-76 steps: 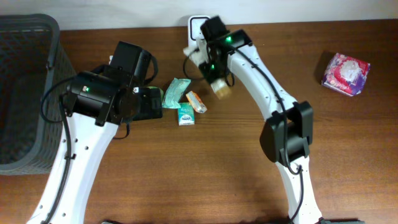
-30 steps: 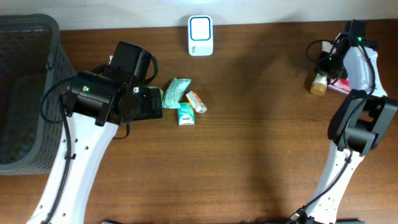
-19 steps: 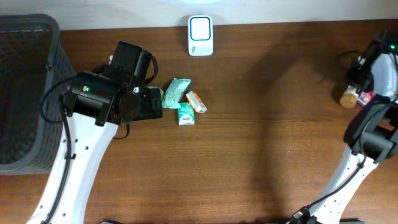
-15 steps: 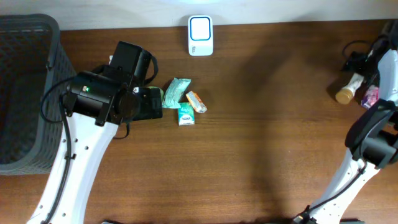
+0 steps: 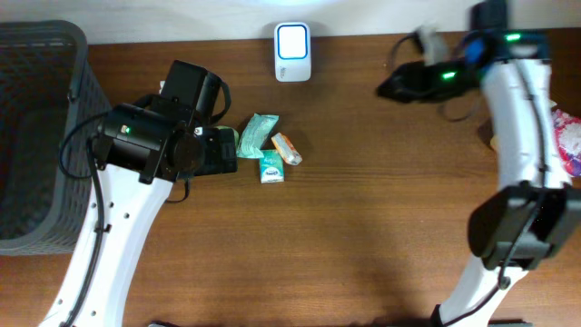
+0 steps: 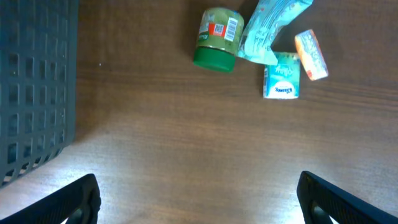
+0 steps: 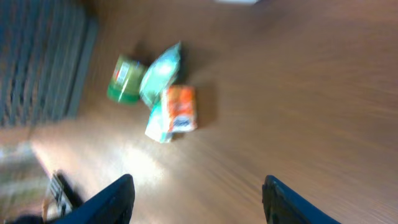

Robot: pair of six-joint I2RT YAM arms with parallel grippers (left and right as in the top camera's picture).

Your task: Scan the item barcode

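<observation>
The white barcode scanner stands at the table's back edge. Four items lie in a cluster: a green jar on its side with a barcode label, a teal pouch, an orange packet and a small teal box. My left gripper hangs open and empty over bare wood just short of them. My right gripper is open and empty in the air, right of the scanner. Its blurred wrist view looks toward the jar and the orange packet.
A dark mesh basket fills the left side. A pink patterned package lies at the far right edge, with a tan-capped thing half hidden behind my right arm.
My right arm carried a tan-capped bottle from the scanner to the far right beside the pink package, let it go and swung back left. The left arm has not moved.
</observation>
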